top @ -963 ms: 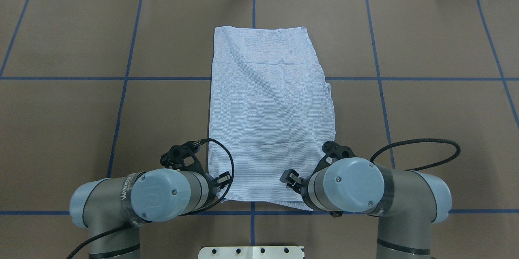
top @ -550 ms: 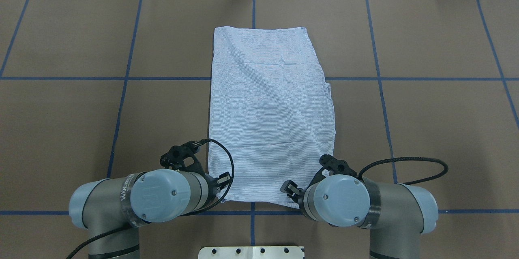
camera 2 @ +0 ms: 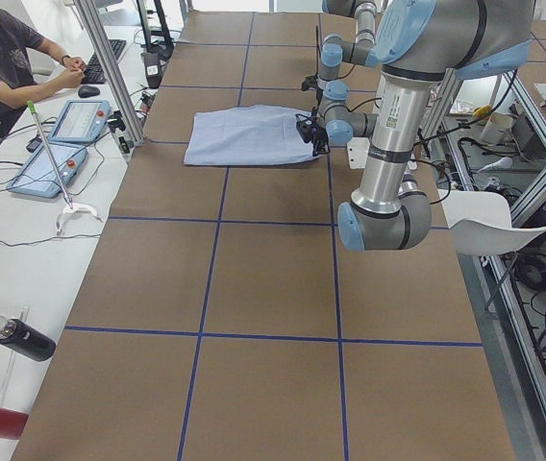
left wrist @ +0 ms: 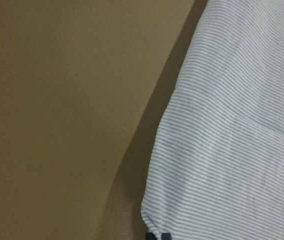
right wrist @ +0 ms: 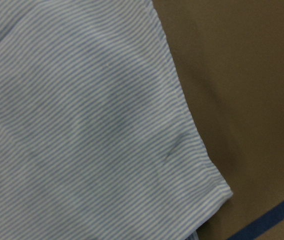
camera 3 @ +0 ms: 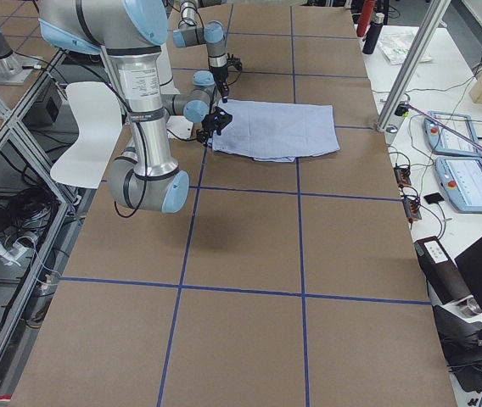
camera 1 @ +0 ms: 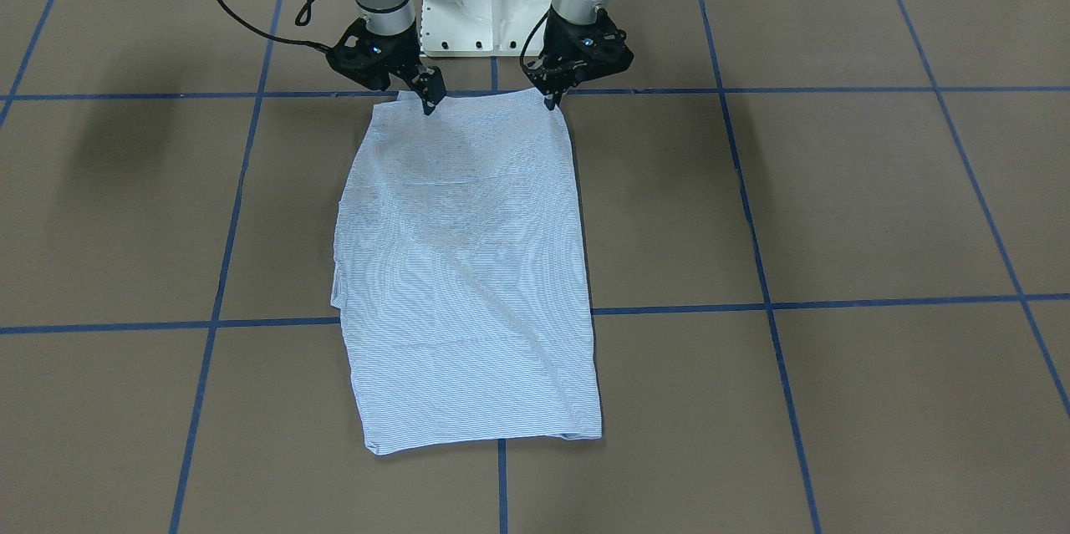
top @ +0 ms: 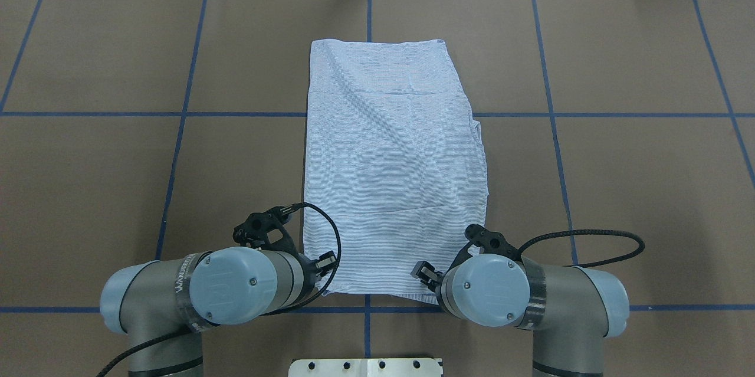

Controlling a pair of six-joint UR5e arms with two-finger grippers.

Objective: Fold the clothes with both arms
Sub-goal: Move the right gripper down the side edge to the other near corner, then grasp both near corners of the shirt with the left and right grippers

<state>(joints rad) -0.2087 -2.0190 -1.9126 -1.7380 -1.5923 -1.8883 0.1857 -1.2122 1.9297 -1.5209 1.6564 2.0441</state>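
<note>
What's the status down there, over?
Left gripper and right gripper at near corners of shirt, grip unclear. Shirt flat, folded narrow. Nothing seen in the way.

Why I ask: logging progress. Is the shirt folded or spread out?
Folded: the shirt lies flat as a narrow rectangle, no sleeves or collar showing.
</note>
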